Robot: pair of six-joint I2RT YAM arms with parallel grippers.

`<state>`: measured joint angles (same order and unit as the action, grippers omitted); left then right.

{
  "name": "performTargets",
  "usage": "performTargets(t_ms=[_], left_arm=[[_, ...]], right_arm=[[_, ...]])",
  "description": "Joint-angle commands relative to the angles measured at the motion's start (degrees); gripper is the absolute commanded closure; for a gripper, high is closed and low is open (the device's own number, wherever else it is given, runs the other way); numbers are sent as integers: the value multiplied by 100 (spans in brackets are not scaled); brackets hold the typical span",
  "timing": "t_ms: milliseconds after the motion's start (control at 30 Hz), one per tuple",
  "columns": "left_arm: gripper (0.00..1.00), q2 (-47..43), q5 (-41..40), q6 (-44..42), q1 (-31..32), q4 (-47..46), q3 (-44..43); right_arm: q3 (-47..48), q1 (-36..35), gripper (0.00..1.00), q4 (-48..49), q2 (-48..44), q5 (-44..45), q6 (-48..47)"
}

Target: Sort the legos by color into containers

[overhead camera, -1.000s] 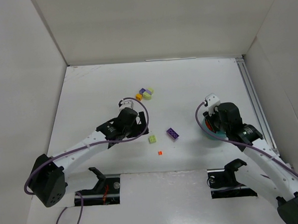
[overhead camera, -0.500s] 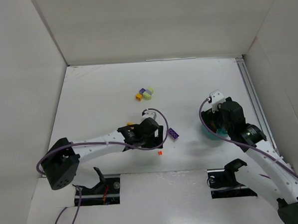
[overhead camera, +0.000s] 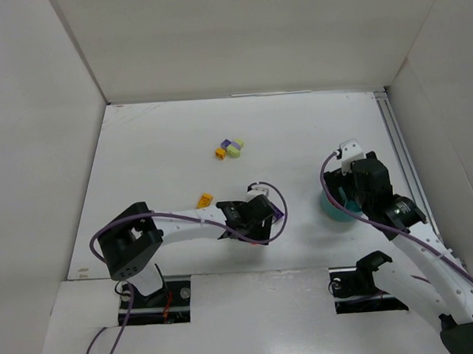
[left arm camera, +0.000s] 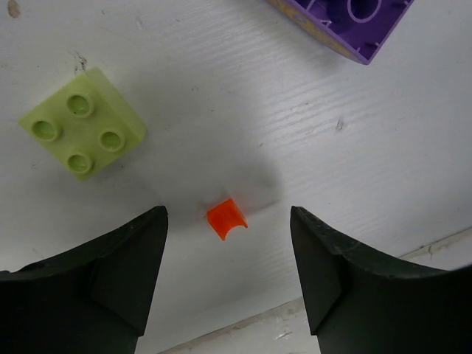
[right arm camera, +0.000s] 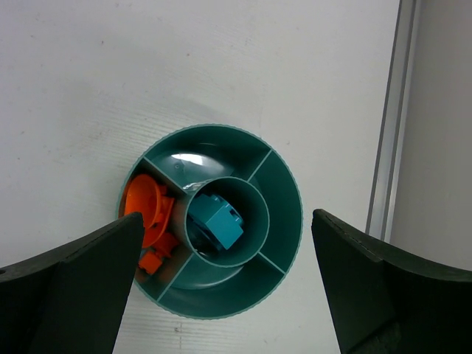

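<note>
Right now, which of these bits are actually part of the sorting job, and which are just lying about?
Part of the job: tiny orange piece, pale green brick, purple brick, yellow brick, far cluster of bricks, teal bowl holding orange pieces and a teal brick.

Just lying about: metal rail beside the bowl, purple cable.
</note>
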<state>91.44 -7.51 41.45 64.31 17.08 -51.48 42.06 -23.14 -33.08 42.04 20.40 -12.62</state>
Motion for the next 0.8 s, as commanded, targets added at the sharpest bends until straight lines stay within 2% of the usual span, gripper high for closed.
performTargets(t_ms=[0, 100, 167, 233, 267, 767], left_arm=[[36, 66, 56, 47, 142, 138, -195], [39, 129, 109, 100, 143, 138, -195], [46, 190, 57, 153, 143, 138, -195], [49, 243, 56, 153, 143, 208, -256], [55, 243, 56, 205, 143, 260, -257], [77, 410, -269, 495, 354, 910, -424]], right_arm=[[188, 72, 0, 12, -100, 192, 85], [188, 72, 0, 12, -100, 192, 85], [188, 72, 0, 12, -100, 192, 85], [188, 72, 0, 12, -100, 192, 85], [188, 72, 0, 12, -100, 192, 85], [135, 72, 0, 12, -100, 192, 85]])
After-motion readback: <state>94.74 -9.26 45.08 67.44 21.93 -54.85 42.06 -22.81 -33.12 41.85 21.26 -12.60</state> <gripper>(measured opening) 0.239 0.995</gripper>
